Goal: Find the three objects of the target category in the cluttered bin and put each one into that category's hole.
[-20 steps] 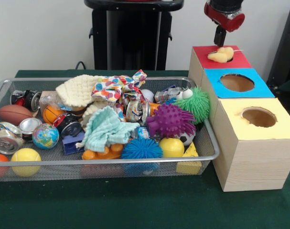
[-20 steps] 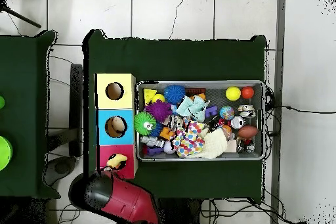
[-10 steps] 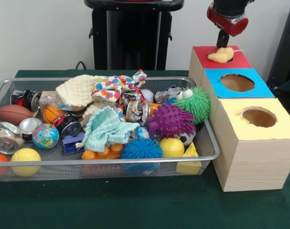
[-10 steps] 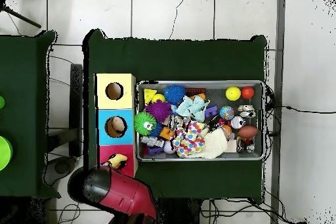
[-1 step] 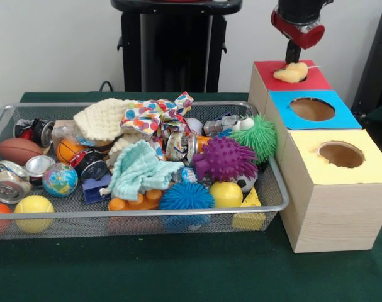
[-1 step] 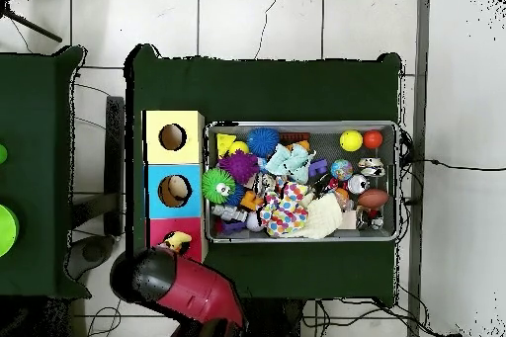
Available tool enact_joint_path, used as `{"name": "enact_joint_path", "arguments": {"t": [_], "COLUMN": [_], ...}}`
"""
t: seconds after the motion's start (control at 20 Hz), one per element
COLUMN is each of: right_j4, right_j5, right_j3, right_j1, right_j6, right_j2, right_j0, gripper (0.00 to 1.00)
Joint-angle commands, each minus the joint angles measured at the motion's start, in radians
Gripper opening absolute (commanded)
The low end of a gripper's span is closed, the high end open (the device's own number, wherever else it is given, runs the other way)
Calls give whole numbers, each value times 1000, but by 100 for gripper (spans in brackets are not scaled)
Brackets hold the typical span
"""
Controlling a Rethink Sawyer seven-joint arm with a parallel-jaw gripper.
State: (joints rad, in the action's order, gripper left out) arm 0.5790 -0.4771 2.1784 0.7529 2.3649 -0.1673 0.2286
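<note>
A pale yellow soft toy (image 5: 291, 72) lies on top of the red box (image 5: 316, 80), over its hole. Just above the toy hangs my gripper (image 5: 293, 54) under its red wrist, apart from it. The overhead view shows the toy (image 6: 178, 244) on the red box (image 6: 194, 234), and the arm's red and black head (image 6: 173, 282) hides the gripper. The wire bin (image 5: 140, 214) holds a heap of toys: a purple spiky ball (image 5: 225, 157), a green spiky ball (image 5: 261, 135), a blue spiky ball (image 5: 186, 196), cloths and cans.
A blue box (image 5: 343, 118) and a yellow box (image 5: 374, 165), each with a round hole, stand in a row with the red one beside the bin. Something round sits in the blue box's hole (image 6: 174, 190). Dark green cloth (image 5: 178, 270) covers the table.
The wrist has stayed at about the same height above the red box, and from overhead the arm has shifted slightly toward the picture's bottom. The yellow toy has stayed where it lay.
</note>
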Motion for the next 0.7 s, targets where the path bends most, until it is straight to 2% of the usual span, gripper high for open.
{"name": "enact_joint_path", "arguments": {"t": [0.05, 0.15, 0.35, 0.5, 0.7], "right_j4": [51, 45, -19, -37, -29], "right_j5": [340, 217, -18, -98, -132], "right_j3": [-39, -67, -148, -191, -217], "right_j1": [-128, -97, -51, -46, -53], "right_j6": [208, 212, 247, 255, 261], "right_j2": [148, 78, -48, -87, -99], "right_j0": [-54, -9, 50, 65, 76], "gripper": [0, 0, 0, 0, 0]}}
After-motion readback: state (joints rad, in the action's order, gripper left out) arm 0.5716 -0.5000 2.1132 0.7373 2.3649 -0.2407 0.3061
